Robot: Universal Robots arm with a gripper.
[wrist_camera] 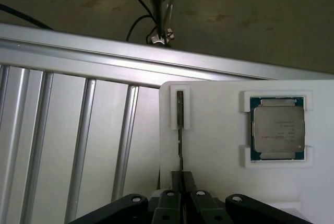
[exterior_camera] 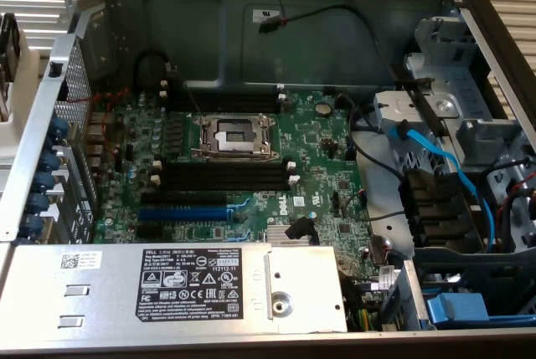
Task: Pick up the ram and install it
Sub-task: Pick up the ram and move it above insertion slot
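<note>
The ram (wrist_camera: 180, 114) is a thin dark strip standing on edge in a narrow slot of a white holder tray (wrist_camera: 219, 182). My gripper (wrist_camera: 180, 179) sits over the strip's near end, its black fingers (wrist_camera: 169, 195) closing in on both sides of it, not yet shut on the ram. In the exterior view the open computer case shows the green motherboard (exterior_camera: 318, 158) with long black memory slots (exterior_camera: 222, 176) with white end clips, below the metal processor socket (exterior_camera: 234, 135).
A processor chip (wrist_camera: 277, 128) lies in a recess of the white tray beside the ram. Aluminium rails (wrist_camera: 78, 130) run alongside the tray. In the case there are a blue slot (exterior_camera: 184, 211), a power supply box (exterior_camera: 167, 284), blue cables (exterior_camera: 444, 166) and drive bays (exterior_camera: 469, 242).
</note>
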